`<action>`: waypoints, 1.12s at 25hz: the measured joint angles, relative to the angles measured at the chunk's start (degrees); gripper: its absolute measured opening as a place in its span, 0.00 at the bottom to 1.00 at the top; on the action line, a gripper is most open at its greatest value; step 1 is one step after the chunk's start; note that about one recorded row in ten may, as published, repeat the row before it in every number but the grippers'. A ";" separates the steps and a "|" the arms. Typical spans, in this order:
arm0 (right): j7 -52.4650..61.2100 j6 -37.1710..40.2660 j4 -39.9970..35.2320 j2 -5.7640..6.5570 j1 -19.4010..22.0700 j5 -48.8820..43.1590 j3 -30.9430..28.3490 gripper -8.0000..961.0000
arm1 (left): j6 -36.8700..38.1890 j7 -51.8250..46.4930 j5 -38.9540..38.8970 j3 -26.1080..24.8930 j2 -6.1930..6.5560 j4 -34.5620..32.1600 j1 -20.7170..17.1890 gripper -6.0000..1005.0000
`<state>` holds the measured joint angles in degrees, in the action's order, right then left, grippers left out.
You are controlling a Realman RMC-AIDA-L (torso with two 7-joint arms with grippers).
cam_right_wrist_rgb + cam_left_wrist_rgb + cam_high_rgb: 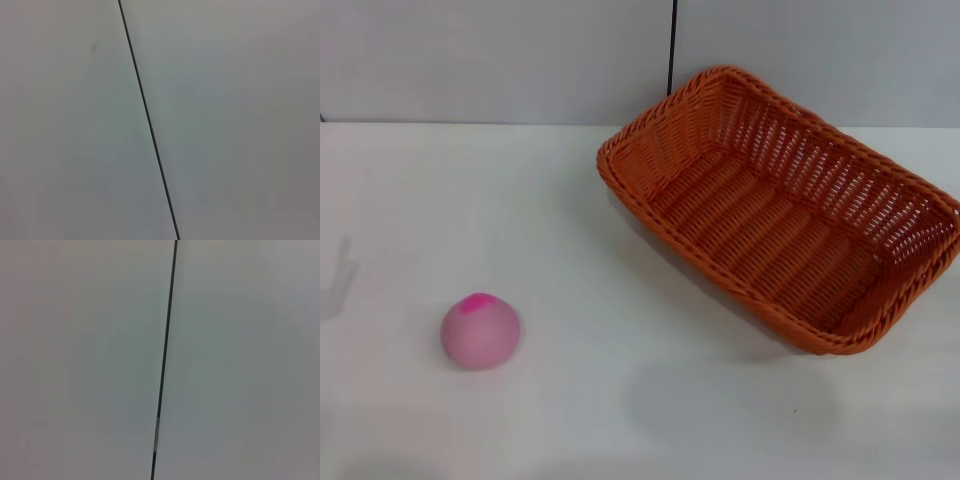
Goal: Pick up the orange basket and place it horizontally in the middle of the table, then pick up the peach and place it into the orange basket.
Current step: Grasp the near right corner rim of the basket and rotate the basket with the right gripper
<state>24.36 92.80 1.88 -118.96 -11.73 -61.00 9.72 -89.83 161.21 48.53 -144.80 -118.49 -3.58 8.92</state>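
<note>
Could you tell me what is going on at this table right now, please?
Nothing is being handled at the moment. The orange basket sits empty and at an angle on the right side of the table, and the peach lies by itself toward the front left. Neither gripper is in view; both wrist cameras show only a plain wall with a dark seam, so the task looks not yet started.

- No text, label, brand, number or sign can be read anywhere, in any of the three views
- The orange basket carries no tag or print
- The peach has no sticker showing
- The bench is unmarked
</note>
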 joint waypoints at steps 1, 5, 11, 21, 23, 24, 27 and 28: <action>0.01 -0.27 -0.08 0.01 -0.08 0.00 -0.03 0.49 | 0.24 0.04 0.04 0.06 -0.07 -0.02 -0.03 0.80; 0.03 -1.13 -0.20 0.10 -0.40 0.13 -0.31 0.69 | 0.07 0.02 0.17 0.14 -0.15 -0.02 -0.05 0.80; 2.75 -0.36 -3.69 0.13 -0.01 -3.38 0.13 0.74 | -0.46 -0.14 0.25 0.17 -0.17 -0.07 0.06 0.80; 46.72 -6.96 -36.24 0.37 -2.58 -32.85 0.10 0.74 | -0.59 -1.26 0.25 0.84 -0.13 -0.07 1.27 0.80; 51.39 -6.99 -40.05 0.48 -3.44 -36.39 0.13 0.74 | -0.59 -1.82 0.25 0.86 -0.12 0.01 1.34 0.80; 55.74 -6.71 -43.29 0.72 -4.45 -39.79 0.18 0.74 | -0.60 -2.30 0.25 0.88 -0.10 0.09 1.36 0.80; 66.58 -4.46 -50.86 1.86 -7.39 -46.96 1.69 0.74 | -0.52 -3.07 0.25 0.92 -0.07 0.22 1.23 0.80; 69.92 -3.55 -53.25 2.31 -8.42 -48.95 2.81 0.74 | -0.45 -3.08 0.25 0.92 -0.07 0.23 1.14 0.80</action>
<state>94.28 89.26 -51.37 -116.65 -20.15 -109.95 12.53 -90.28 158.13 48.78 -143.87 -118.56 -3.36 10.06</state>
